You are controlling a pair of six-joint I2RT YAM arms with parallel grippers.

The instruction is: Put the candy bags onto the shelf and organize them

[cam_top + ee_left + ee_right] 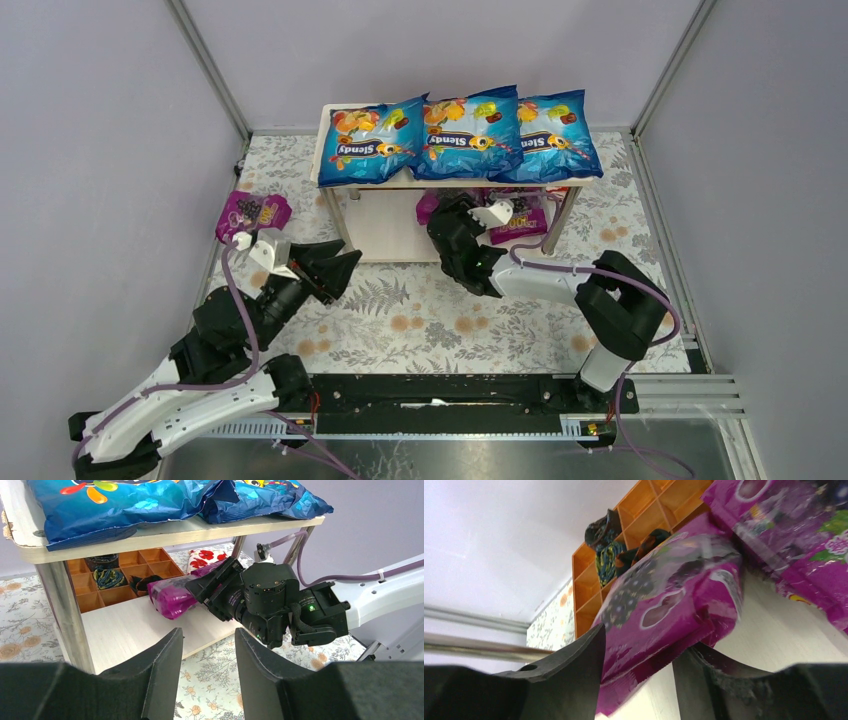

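Setting: floral-covered desk (420, 320), grey walls on three sides.
Done: three blue Slendy bags (470, 130) lie side by side on the top board of the shelf (385, 225); one magenta bag (804, 545) rests on the lower board.
Under way: second magenta bag (664, 610), over the lower board, just beside the first.
Left to do: third magenta bag (255, 212), on the desk left of the shelf.
Right tool (202, 587): opening at the second magenta bag's near end.
Left tool (209, 640): jaws parted, empty, touching nothing, facing the shelf front.
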